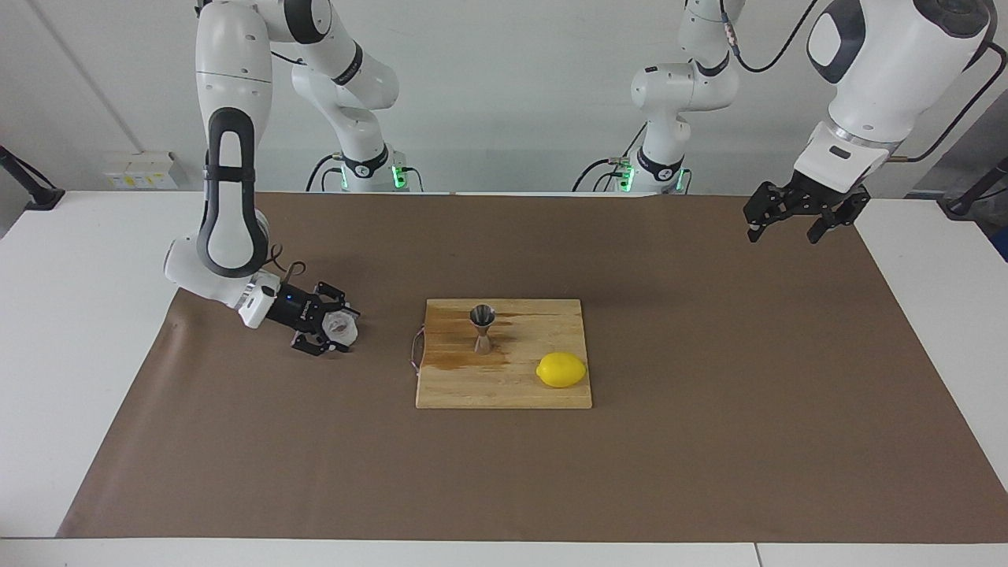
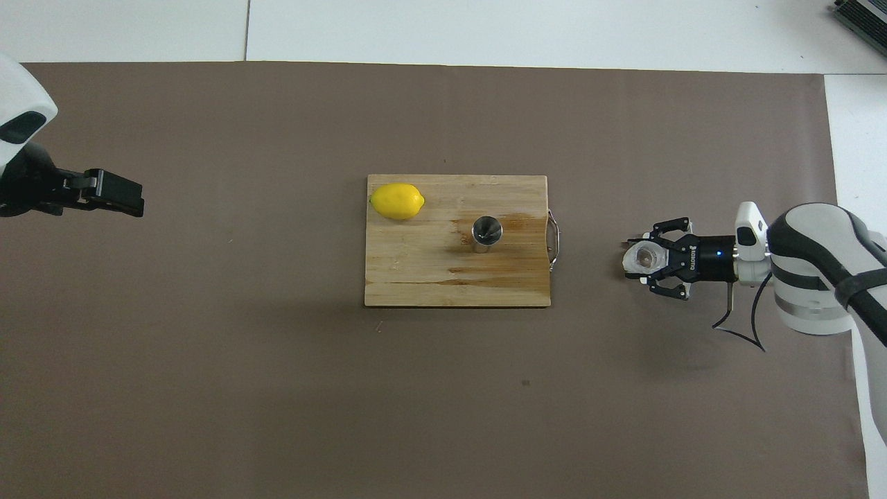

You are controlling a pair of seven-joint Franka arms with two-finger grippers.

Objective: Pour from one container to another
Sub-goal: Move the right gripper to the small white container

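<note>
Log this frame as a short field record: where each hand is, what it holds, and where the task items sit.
right hand: low over the brown mat, at the right arm's end, closing on the clear cup
left hand: raised over the mat's edge at the left arm's end, waiting, holding nothing
steel jigger: upright on the cutting board
lemon: on the board, farther from the robots than the jigger
pour: not yet begun
</note>
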